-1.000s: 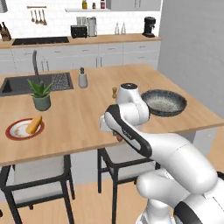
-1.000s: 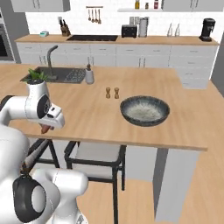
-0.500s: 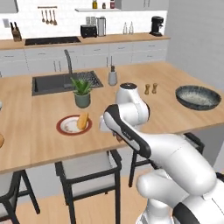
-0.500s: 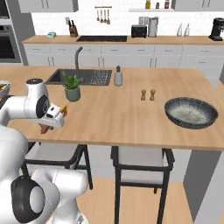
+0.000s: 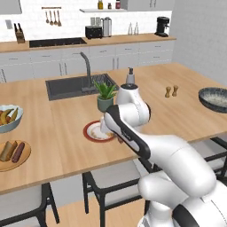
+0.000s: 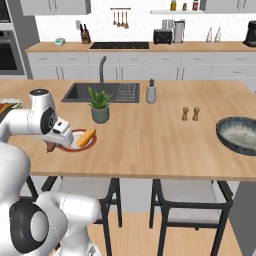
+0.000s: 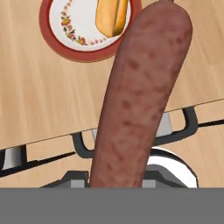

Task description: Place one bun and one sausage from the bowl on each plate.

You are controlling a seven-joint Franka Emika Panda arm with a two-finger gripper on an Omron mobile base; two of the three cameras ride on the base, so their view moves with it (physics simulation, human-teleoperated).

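Up close, the sausage (image 7: pixel 140 96) runs up the hand view's centre, pinched in the gripper (image 6: pixel 51 146). Above it at upper left lies the red-rimmed plate (image 7: pixel 52 39) with a bun (image 7: pixel 113 16). Far right, the speckled bowl (image 6: pixel 239 136) sits.

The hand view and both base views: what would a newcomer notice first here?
First, the big red-brown sausage held in the claw, hanging near the counter's front edge. Just beyond it lies the red-rimmed plate with one bun on it. At the counter's left end, the tan plate carries a bun and a sausage.
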